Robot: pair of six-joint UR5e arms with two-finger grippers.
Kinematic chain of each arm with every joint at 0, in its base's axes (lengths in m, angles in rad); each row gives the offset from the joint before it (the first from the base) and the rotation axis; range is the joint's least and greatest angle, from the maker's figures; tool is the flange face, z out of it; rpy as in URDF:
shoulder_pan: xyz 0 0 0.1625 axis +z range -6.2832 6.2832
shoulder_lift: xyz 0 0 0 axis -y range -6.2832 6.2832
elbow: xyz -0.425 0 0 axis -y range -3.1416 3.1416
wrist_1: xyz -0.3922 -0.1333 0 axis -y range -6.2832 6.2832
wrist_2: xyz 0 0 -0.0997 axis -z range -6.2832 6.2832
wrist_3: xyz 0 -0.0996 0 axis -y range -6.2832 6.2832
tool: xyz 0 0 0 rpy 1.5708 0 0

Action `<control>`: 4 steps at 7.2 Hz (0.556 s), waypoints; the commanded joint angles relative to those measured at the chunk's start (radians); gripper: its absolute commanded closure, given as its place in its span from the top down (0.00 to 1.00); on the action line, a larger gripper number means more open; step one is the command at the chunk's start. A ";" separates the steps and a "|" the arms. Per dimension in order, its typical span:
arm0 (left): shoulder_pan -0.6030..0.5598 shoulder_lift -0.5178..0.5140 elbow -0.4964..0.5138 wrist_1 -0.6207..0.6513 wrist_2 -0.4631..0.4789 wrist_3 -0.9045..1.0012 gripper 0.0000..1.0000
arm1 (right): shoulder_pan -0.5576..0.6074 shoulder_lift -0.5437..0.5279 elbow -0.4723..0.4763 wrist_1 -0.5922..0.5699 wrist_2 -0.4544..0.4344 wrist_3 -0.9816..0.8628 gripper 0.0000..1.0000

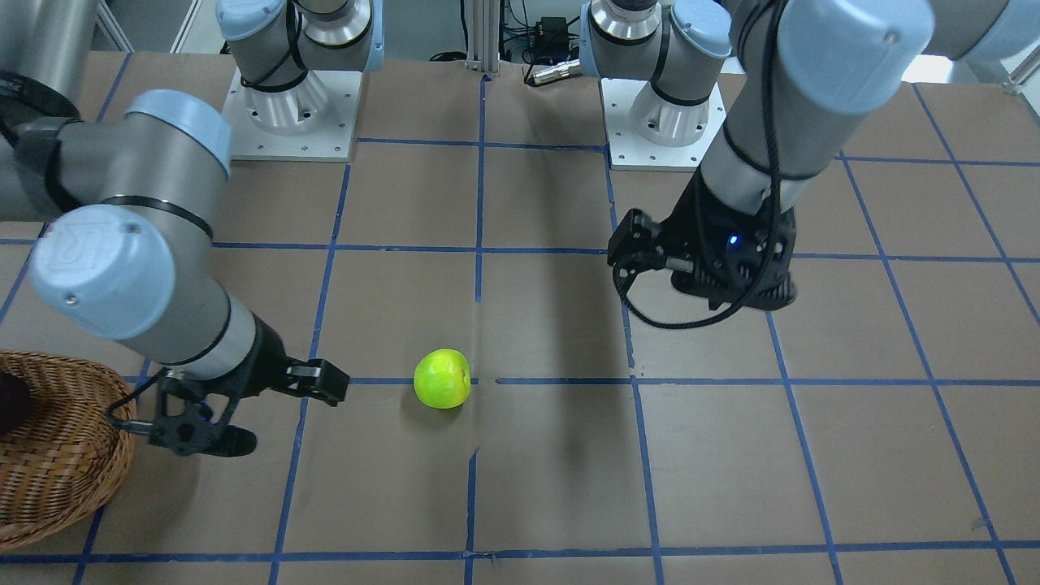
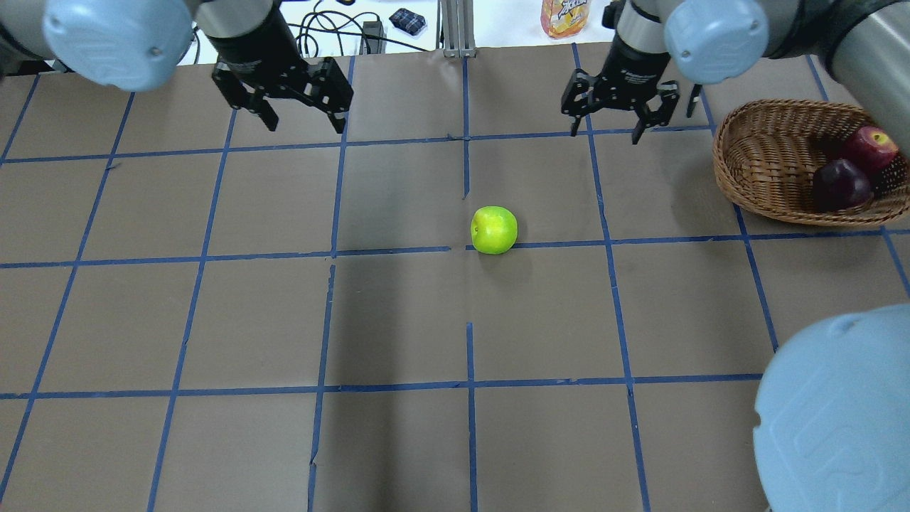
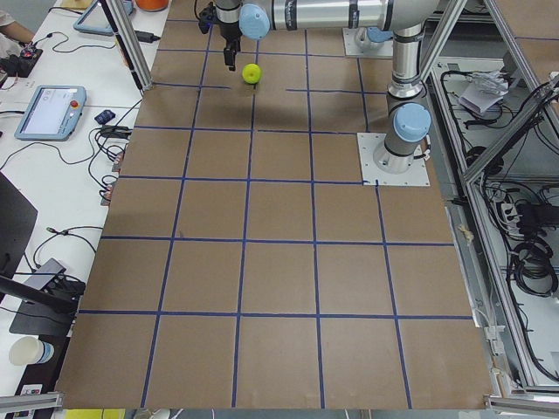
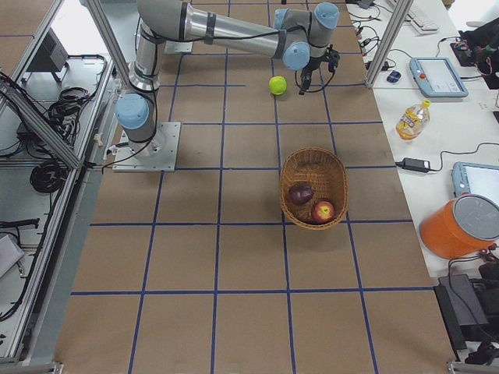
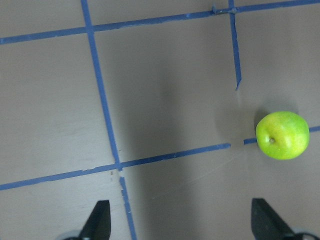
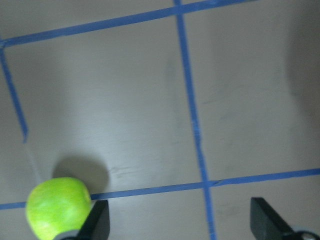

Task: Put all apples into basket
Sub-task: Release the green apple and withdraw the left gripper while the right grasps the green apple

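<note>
The lime green apple point(image 2: 494, 230) lies alone near the table's middle on a blue tape line. It also shows in the front view point(image 1: 442, 379). The wicker basket point(image 2: 764, 153) stands at the right and holds the red apple point(image 2: 871, 144) and the dark maroon apple point(image 2: 841, 183). My right gripper point(image 2: 606, 134) is open and empty, above the table beyond the green apple, between it and the basket. In the right wrist view the green apple point(image 6: 57, 207) is at the lower left, beside one finger. My left gripper point(image 2: 306, 126) is open and empty, far left of the apple point(image 5: 282, 135).
The brown table surface carries a grid of blue tape lines point(image 2: 334, 249). The two arm bases point(image 1: 292, 114) stand on the robot's side. A yellow bottle point(image 2: 565, 14) and cables lie beyond the far edge. The basket point(image 4: 314, 187) sits near the table's operator-side edge.
</note>
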 commanded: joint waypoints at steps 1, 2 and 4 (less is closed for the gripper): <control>0.037 0.079 -0.039 -0.049 0.040 0.011 1.00 | 0.086 0.076 0.004 -0.089 0.067 0.043 1.00; 0.036 0.097 -0.088 -0.038 0.040 0.009 1.00 | 0.126 0.105 0.007 -0.132 0.067 0.047 1.00; 0.040 0.146 -0.103 -0.073 0.052 -0.008 1.00 | 0.150 0.145 0.023 -0.143 0.065 0.041 1.00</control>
